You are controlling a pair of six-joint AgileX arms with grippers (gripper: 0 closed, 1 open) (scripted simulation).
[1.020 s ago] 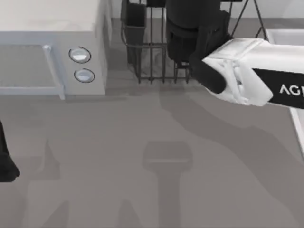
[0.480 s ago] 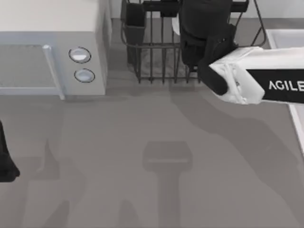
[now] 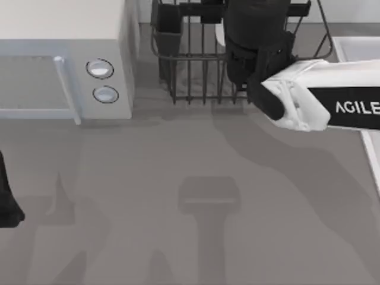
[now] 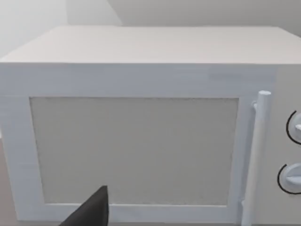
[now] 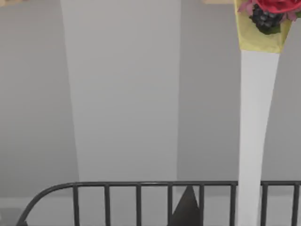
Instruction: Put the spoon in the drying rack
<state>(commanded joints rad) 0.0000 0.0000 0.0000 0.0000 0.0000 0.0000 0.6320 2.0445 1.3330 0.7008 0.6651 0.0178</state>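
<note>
The right arm's gripper [image 3: 256, 44] hangs over the drying rack [image 3: 190, 89] at the table's far edge, presumably to drop the spoon inside. Whether its fingers are open or closed I cannot tell, nor where the spoon is. The left arm [image 3: 7, 199] sits parked at the table's left edge.

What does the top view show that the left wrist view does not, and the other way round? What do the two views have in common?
Top view, not left wrist view: the drying rack with its utensil cup, the right arm reaching over the rack, and the grey table.
Left wrist view, not top view: the door panel of the microwave seen face-on, with a dark fingertip in front of it.
Both: the microwave, its door handle and its two round knobs.
</note>
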